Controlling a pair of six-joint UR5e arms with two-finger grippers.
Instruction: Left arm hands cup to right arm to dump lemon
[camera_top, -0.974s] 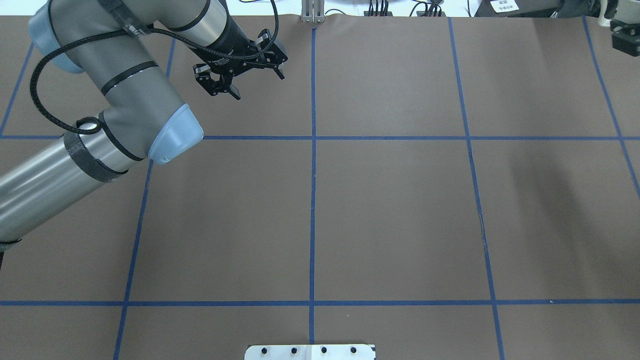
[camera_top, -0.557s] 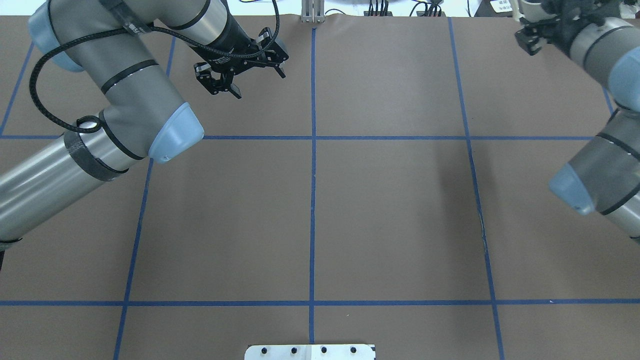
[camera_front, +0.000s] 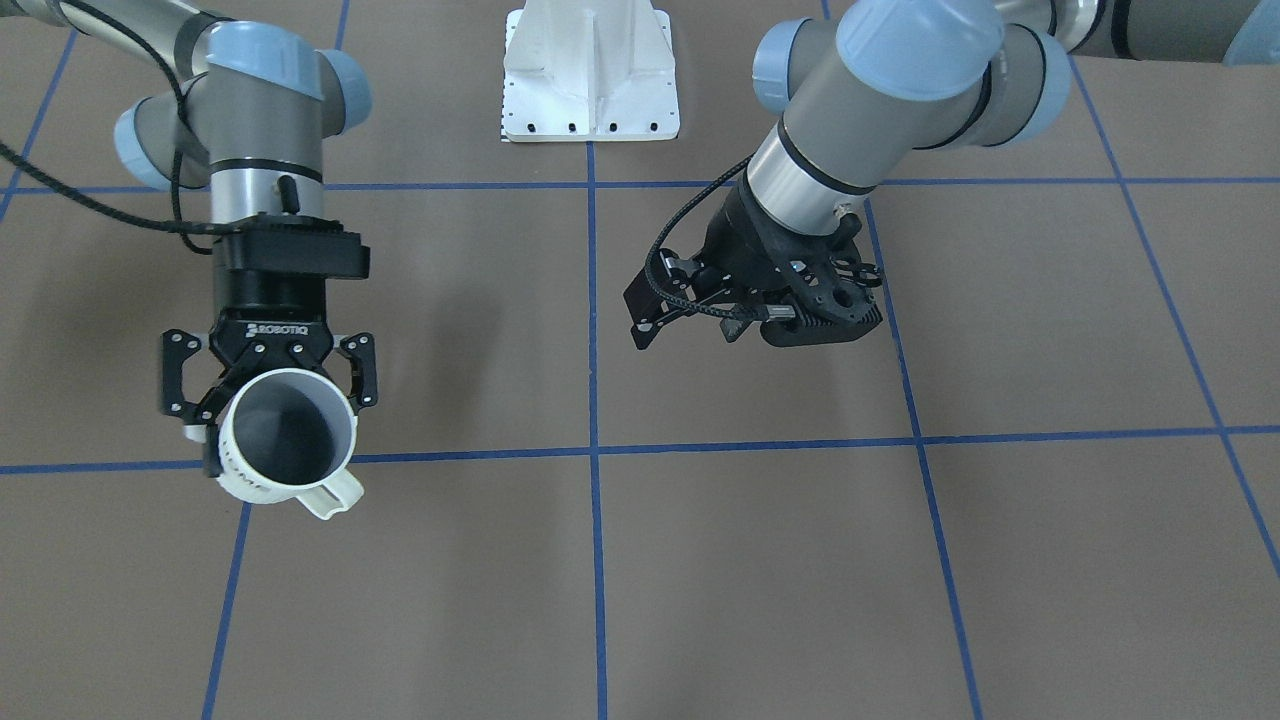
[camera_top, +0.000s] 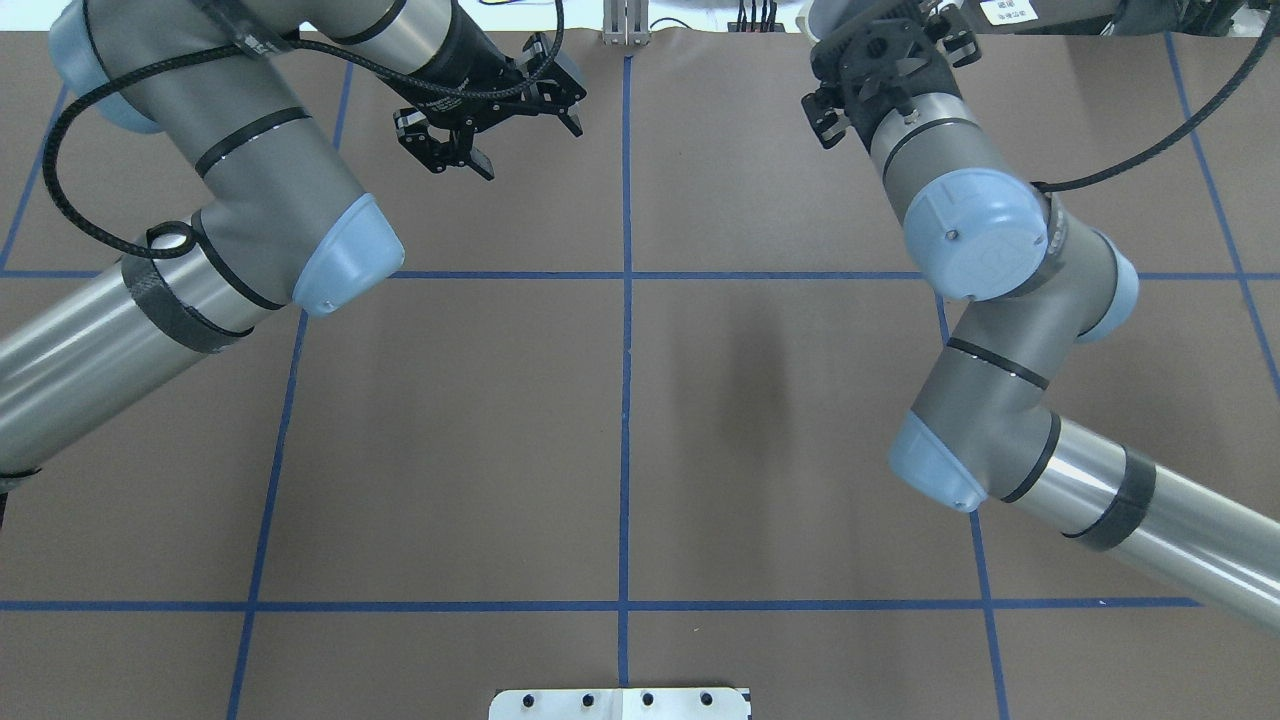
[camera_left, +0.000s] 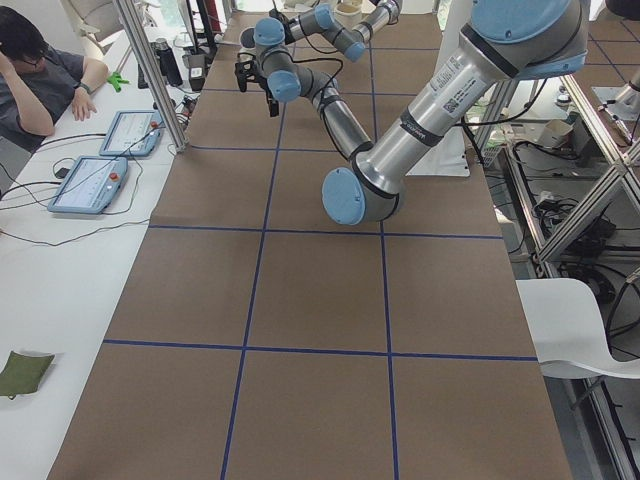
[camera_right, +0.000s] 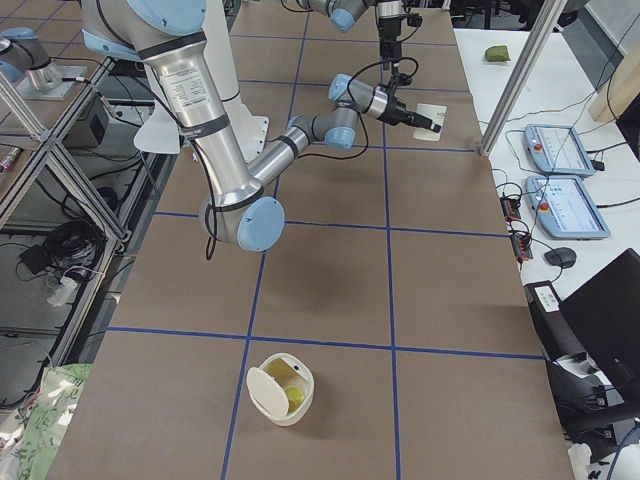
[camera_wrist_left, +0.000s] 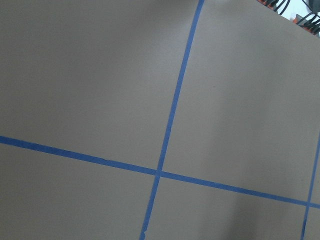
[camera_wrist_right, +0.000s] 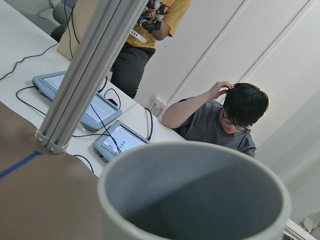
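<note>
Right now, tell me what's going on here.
The right gripper holds the cup above the table, and nothing shows inside it. The left gripper is open and empty, well apart from it. A yellow lemon piece lies in a white container at the table's right end, so the hand-over and dump look done.

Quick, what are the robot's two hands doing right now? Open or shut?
Left gripper: open, holding nothing.
Right gripper: shut on the cup.
</note>
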